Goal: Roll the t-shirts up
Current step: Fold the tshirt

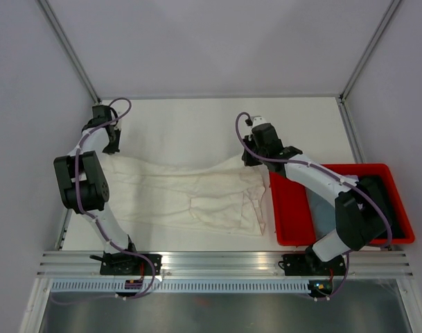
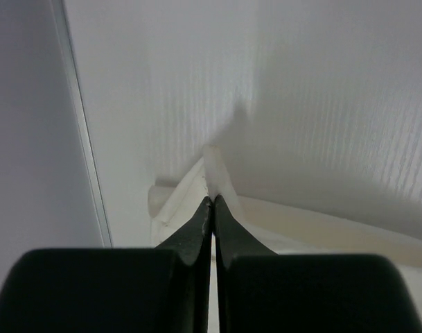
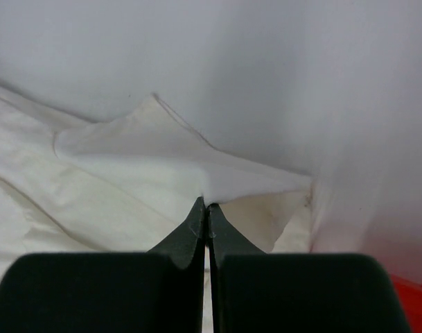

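Observation:
A wrinkly cream t-shirt (image 1: 190, 194) lies spread across the white table, folded lengthwise. My left gripper (image 1: 112, 147) is at its far left corner, and in the left wrist view my left gripper (image 2: 213, 198) is shut on a pinch of the cream cloth (image 2: 214, 166). My right gripper (image 1: 251, 161) is at the shirt's far right corner; the right wrist view shows my right gripper (image 3: 205, 202) shut on a raised fold of the t-shirt (image 3: 162, 149). Both held corners lift slightly off the table.
A red plastic bin (image 1: 294, 208) stands at the right, just beyond the shirt's right edge, with something dark (image 1: 384, 198) inside under my right arm. White walls enclose the table (image 1: 190, 125) on three sides. A metal rail (image 1: 224, 262) runs along the near edge.

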